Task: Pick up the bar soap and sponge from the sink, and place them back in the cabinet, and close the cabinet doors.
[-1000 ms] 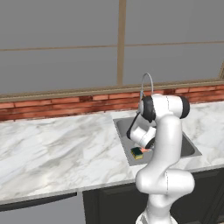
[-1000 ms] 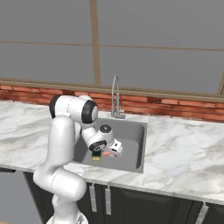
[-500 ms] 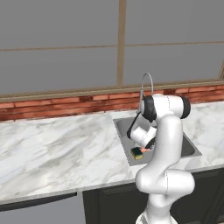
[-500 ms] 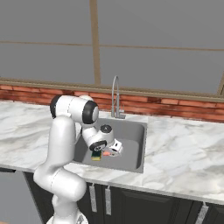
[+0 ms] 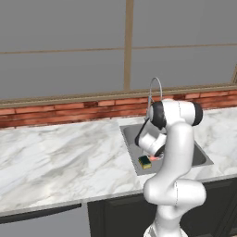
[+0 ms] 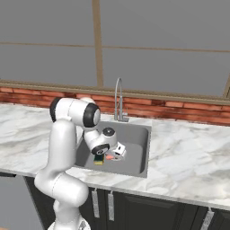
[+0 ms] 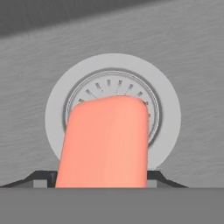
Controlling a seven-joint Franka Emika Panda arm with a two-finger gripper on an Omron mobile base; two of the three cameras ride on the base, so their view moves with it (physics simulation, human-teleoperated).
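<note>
While the arm reaches down into the sink [image 6: 137, 134], the gripper [image 7: 103, 183] has its two dark finger tips set against either side of the bar soap [image 7: 105, 142], closed part-way so that the pink slab sits pinched between them. Seen from the hand, the soap fills the space from centre down to 6 o'clock and lies over the round drain [image 7: 166, 105], whose pale ring shows around it from 9 through 12 to 3 o'clock. From the left base camera the soap [image 5: 154, 158] is a thin pink sliver at 3 o'clock of the sponge [image 5: 145, 162]; from the right base camera the sponge [image 6: 99, 159] lies at about 9 o'clock of the gripper [image 6: 112, 157], just beside it on the basin floor.

Several things could go wrong from here. A rounded slab looks likely to slip or swivel between narrow tips, so a quick lift might drop it back into the basin. The sponge is so near that a sideways swing could drag it along. Rising out, the wrist passes close to the faucet [image 6: 117, 99] and the basin's near wall, and a knock there could jar the soap loose. Whether the grip is centred on the slab cannot be told.
</note>
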